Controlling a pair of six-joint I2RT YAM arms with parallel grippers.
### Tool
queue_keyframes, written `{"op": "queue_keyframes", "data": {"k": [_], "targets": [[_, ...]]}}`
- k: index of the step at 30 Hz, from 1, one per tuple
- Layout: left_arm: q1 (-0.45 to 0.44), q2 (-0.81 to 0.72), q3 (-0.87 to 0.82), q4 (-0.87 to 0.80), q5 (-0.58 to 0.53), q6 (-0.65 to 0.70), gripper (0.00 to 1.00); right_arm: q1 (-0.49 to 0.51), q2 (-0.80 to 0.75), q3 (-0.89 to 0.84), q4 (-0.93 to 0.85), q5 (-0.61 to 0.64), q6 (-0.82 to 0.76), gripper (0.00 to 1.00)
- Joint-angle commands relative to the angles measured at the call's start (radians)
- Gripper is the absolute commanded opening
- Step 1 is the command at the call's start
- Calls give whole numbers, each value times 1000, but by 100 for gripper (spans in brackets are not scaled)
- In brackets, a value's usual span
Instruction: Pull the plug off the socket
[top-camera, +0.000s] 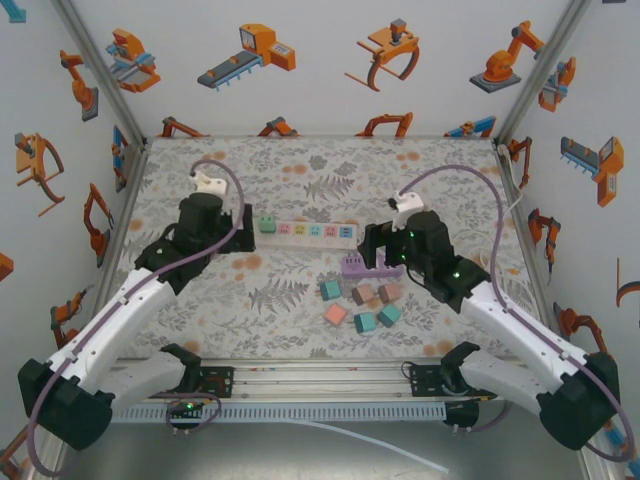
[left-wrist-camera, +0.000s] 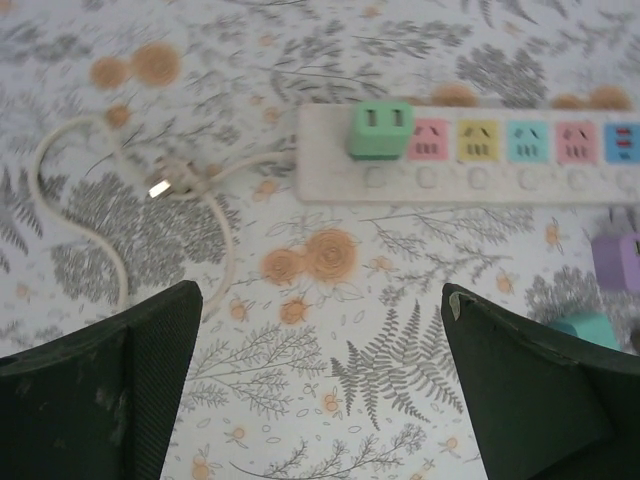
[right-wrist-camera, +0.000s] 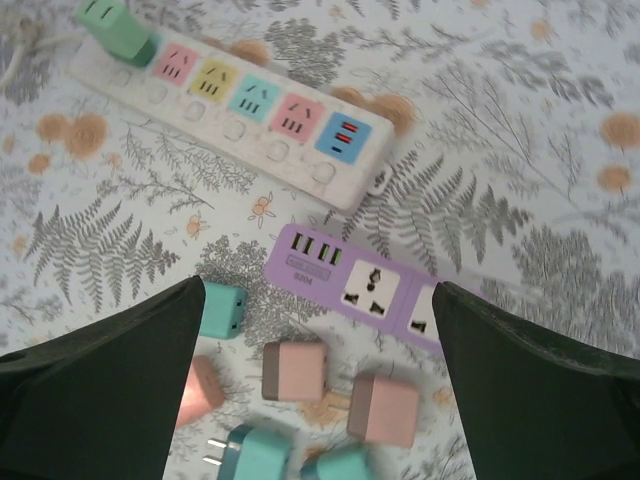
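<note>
At left end of the long white plastic power strip (top-camera: 318, 231) on the floral-print bench (top-camera: 250, 300), the small green cube plug (top-camera: 267, 224) sits plugged in; left hand (left-wrist-camera: 320, 295) open, empty, near it; right hand (right-wrist-camera: 320, 290) open, empty, above purple socket block (right-wrist-camera: 365, 285) and loose pink and teal plugs (right-wrist-camera: 293, 370).

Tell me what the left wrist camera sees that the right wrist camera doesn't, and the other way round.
Left wrist view: the white cord looping and knotted on the patterned table, with its shiny metal plug end.

Right wrist view: the pink adapters and the purple strip seen face-on with its sockets; the left wrist view catches just a corner of that strip.

Both: the white power strip with the green plug seated in its end socket.
</note>
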Motion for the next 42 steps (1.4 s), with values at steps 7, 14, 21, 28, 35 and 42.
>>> {"op": "queue_keyframes", "data": {"k": [7,14,21,28,35,42], "targets": [[307,5,-72,-16,263,-337,97,49,341,353,-53,-239,-377,99],[423,189,-60,85,508,-491,97,90,658,751,-341,-373,-534,99],[431,373,30,77,564,-563,99,135,957,1120,-542,-373,-599,99],[396,477,43,145,523,-632,93,162,1201,1384,-567,-384,-597,94],[353,584,85,142,485,-631,87,171,1366,1509,-472,-401,-575,84],[343,643,81,142,483,-627,75,173,1434,1506,-370,-416,-534,61]]}}
